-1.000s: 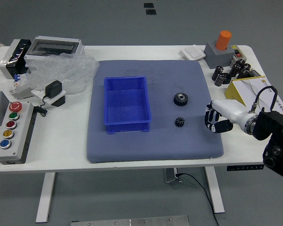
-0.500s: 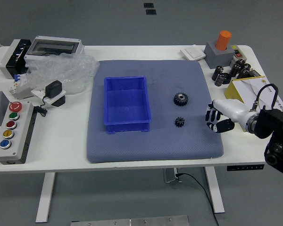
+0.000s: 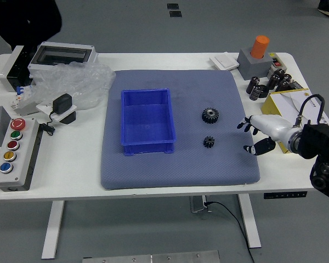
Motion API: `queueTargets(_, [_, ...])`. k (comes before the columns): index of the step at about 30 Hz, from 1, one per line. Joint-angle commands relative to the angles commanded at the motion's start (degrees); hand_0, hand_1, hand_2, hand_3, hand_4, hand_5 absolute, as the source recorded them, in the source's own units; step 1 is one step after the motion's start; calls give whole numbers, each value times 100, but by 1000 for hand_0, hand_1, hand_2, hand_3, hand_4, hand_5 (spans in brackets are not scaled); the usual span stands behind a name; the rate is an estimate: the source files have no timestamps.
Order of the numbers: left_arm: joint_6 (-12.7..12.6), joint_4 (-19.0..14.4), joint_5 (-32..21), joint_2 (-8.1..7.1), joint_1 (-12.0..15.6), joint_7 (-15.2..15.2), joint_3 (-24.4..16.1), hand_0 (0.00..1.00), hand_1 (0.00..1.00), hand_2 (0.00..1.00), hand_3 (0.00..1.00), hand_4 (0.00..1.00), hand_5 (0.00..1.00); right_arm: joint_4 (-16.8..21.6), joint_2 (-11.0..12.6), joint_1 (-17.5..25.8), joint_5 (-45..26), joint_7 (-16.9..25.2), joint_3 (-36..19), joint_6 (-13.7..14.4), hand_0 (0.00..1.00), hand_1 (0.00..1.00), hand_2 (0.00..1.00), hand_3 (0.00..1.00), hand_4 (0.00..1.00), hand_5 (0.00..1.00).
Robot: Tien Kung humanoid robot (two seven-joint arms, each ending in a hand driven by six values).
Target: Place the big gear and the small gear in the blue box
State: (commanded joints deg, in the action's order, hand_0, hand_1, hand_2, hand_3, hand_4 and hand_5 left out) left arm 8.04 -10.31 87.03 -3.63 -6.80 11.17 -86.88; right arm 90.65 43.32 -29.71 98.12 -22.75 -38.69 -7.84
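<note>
1. White counter (image 3: 71, 170): carries everything below except the dark shape; clock directions run from the middle of its mat, twelve at the far edge.
2. Blue-gray mat (image 3: 181, 172): flat on the counter.
3. Dark shape (image 3: 24, 19): at ten o'clock, by the counter's far corner, too unclear to name.
4. Blue box (image 3: 148, 118): upright on the mat, open side up, at nine o'clock.
5. Button panel (image 3: 27, 164): between eight and nine o'clock, off the mat, with red, green, yellow and blue buttons.
6. Clear plastic bag (image 3: 79, 82): crumpled, at ten o'clock, beside the mat.
7. Yellow box (image 3: 271, 107): between two and three o'clock, with white sheets on top, partly behind the robot's right arm.
8. Right hand (image 3: 268, 127): at three o'clock, over the mat's edge, fingers spread, thumb apart, grasping nothing, well short of both gears.
9. Orange cylinder (image 3: 260, 46): between one and two o'clock, standing on a gray block (image 3: 245, 63).
10. Big gear (image 3: 210, 115): black, on the mat at two o'clock, outside the blue box.
11. Small gear (image 3: 209, 142): black, on the mat at four o'clock, near the big gear but apart, also outside the blue box.
</note>
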Motion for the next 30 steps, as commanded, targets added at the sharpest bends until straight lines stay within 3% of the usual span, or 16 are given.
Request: queueTargets(30, [-1,0,15,-14,-11,-17,26,728,678,690,691,431,18,694,135,430,285,-247,-1517,-306,661,627,739,775,723,220])
